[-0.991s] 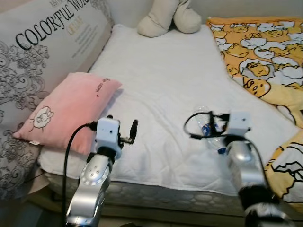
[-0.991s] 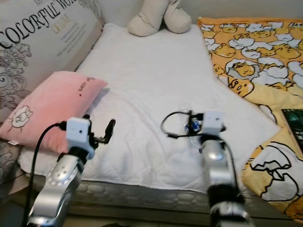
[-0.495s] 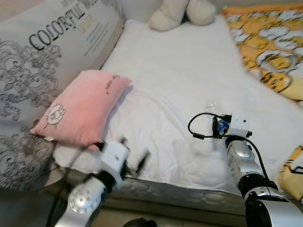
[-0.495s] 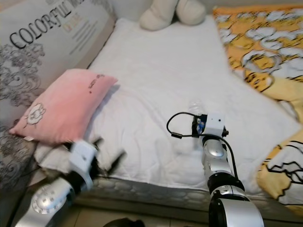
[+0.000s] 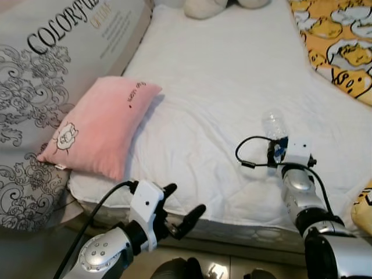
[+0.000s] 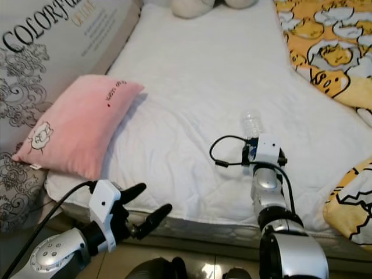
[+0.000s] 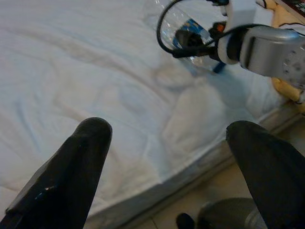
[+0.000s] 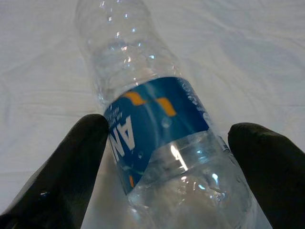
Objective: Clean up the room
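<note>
Straddling the clear bottle [image 8: 157,143] near the bed [image 5: 221,75]'s front edge, right end effector [image 8: 176,157] gaped, gripping nothing; should close squarely on the label.

Lay spread across the bed [image 5: 221,75]: a white quilted cover, wrinkled near the front edge. Rested on its left side: a pink pillow [image 5: 102,125] (small cartoon face printed near one corner, tiny dark writing near another). Leaned against the wall beside it: a large grey cushion [image 5: 52,64] with swirling black patterns and big lettering. Draped over the right side: a yellow blanket [image 5: 340,49] printed with cartoon figures. Sat at the far end: a cream plush toy [image 5: 203,7], cut off by the frame.
</note>
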{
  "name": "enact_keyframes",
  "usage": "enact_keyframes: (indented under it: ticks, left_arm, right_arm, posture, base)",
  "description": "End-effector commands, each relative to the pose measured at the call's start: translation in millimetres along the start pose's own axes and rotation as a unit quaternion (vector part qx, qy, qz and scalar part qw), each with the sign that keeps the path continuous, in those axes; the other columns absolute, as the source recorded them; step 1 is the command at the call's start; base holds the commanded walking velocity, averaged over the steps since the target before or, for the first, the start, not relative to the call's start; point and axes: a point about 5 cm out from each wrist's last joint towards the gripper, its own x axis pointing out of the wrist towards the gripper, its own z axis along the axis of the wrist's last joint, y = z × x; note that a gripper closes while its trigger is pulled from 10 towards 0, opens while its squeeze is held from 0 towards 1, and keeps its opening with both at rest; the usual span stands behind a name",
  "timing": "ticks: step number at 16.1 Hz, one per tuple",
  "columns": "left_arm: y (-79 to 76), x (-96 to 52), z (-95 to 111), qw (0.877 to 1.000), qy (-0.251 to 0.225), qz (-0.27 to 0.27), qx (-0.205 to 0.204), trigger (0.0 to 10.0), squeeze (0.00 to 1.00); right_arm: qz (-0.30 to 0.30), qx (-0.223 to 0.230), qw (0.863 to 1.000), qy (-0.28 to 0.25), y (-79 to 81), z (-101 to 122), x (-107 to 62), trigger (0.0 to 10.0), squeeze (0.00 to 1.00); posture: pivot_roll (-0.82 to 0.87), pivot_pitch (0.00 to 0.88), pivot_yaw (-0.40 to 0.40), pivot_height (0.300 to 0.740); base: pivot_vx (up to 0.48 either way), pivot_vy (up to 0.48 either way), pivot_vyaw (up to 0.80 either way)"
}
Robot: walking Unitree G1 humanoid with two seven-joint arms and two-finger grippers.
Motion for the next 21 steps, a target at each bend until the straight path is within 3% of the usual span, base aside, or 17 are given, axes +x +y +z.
enact_keyframes:
  ticks: [1, 2, 4, 9, 14, 15, 16, 19, 21]
  left_arm:
    - [-1.3, -3.3, -1, 1.0, 0.011, -0.003, -0.005, 10.0, 0.0]
    - [-1.8, -3.0, -1, 1.0, 0.011, -0.003, -0.006, 10.0, 0.0]
    - [-4.7, -2.7, -1, 1.0, 0.016, -0.012, -0.014, 10.0, 0.0]
    - [-9.5, -3.4, -5, 0.998, 0.042, -0.041, -0.009, 10.0, 0.0]
    - [0.2, 7.7, -6, 0.999, 0.04, -0.024, -0.002, 10.0, 0.0]
    - [11.6, 16.9, -7, 0.999, 0.031, 0.013, -0.004, 10.0, 0.0]
    - [10.9, 18.0, -5, 1.0, 0.016, 0.008, -0.022, 10.0, 0.0]
    - [25.9, 31.6, -5, 0.996, -0.015, 0.066, -0.052, 10.0, 0.0]
    - [51.6, 41.7, -4, 0.982, -0.058, 0.167, -0.071, 10.0, 0.0]
  right_arm:
    - [0.001, 0.01, 0.999, 0.039, 5.9, -13, -3.4, 10.0, 0.0]
    - [0.002, 0.014, 0.999, 0.045, 6.1, -14, -3.3, 10.0, 0.0]
    - [0.01, 0.044, 0.995, 0.088, 8.4, -21, -3.7, 0.0, 0.0]
    - [0.027, 0.074, 0.991, 0.106, 14.7, -21, -3.2, 0.0, 0.0]
    - [0.038, 0.072, 0.994, 0.079, 21.4, -7, 0.5, 0.0, 0.0]
    - [0.049, 0.06, 0.996, 0.042, 24.9, 7, 3.6, 0.0, 0.0]
    - [0.052, 0.055, 0.997, 0.026, 26.1, 11, 4.2, 0.0, 0.0]
    - [0.073, 0.03, 0.996, -0.048, 34.0, 30, 2.5, 0.0, 0.0]
    - [0.082, 0.003, 0.991, -0.11, 33.1, 31, -9.3, 0.0, 0.0]
  posture:
    - [0.08, 0.175, 0.218, 0.74]
    - [0.08, 0.175, 0.218, 0.74]
    - [0.08, 0.174, 0.215, 0.74]
    - [0.07, 0.164, 0.214, 0.74]
    - [0.03, 0.108, 0.188, 0.74]
    - [-0.01, 0.056, 0.16, 0.74]
    - [-0.01, 0.056, 0.16, 0.74]
    - [-0.08, 0.0, 0.126, 0.74]
    - [-0.12, 0.0, 0.096, 0.74]
  base:
    - [0.0, 0.0, 0.0]
    - [0.0, 0.0, 0.0]
    - [0.0, 0.0, 0.0]
    - [0.0, 0.0, 0.0]
    - [0.0, 0.0, 0.0]
    - [0.0, 0.0, 0.0]
    - [0.0, 0.0, 0.0]
    - [0.0, 0.0, 0.0]
    - [0.0, 0.0, 0.0]
